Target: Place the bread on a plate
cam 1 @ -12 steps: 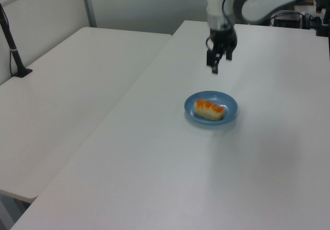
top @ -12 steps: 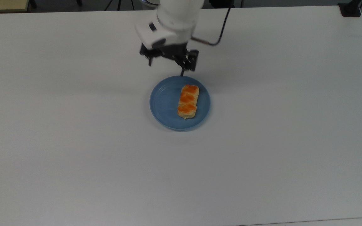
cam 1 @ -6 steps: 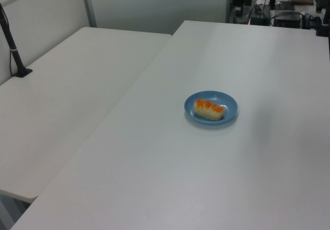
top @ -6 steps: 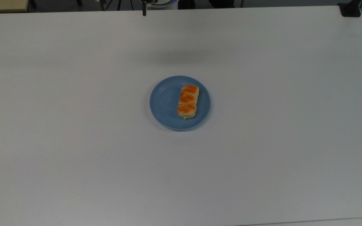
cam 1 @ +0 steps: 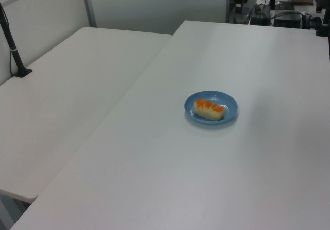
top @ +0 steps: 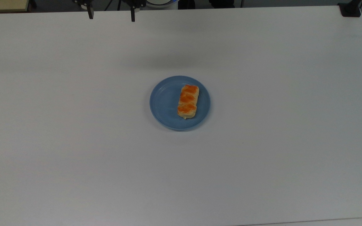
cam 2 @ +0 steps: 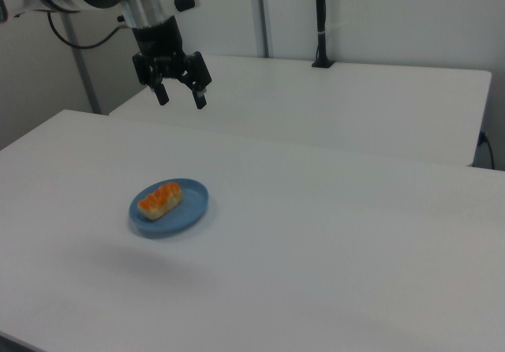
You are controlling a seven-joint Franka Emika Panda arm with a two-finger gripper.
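The bread [top: 188, 101] lies on the light-blue plate [top: 163, 103] in the middle of the white table; its three orange glazed bumps face up. Both also show in the left view, bread [cam 1: 209, 109] on plate [cam 1: 227, 102], and in the right view, bread [cam 2: 159, 199] on plate [cam 2: 188, 208]. My gripper [cam 2: 182, 99] hangs high above the table, well clear of the plate, open with nothing between its black fingers. In the top view two fingertips [top: 90, 14] poke in at the upper edge, gripper [top: 111, 15].
A second white table [cam 1: 62, 106] adjoins at the left view's left. A black post [cam 1: 13, 49] stands on it. Cables and equipment [cam 1: 281, 13] crowd the far end behind the table. A dark clamp [top: 350, 9] sits at the top view's upper right corner.
The gripper has risen from just beyond the plate to high above the table and shifted toward the top view's left. The bread and plate have stayed put.
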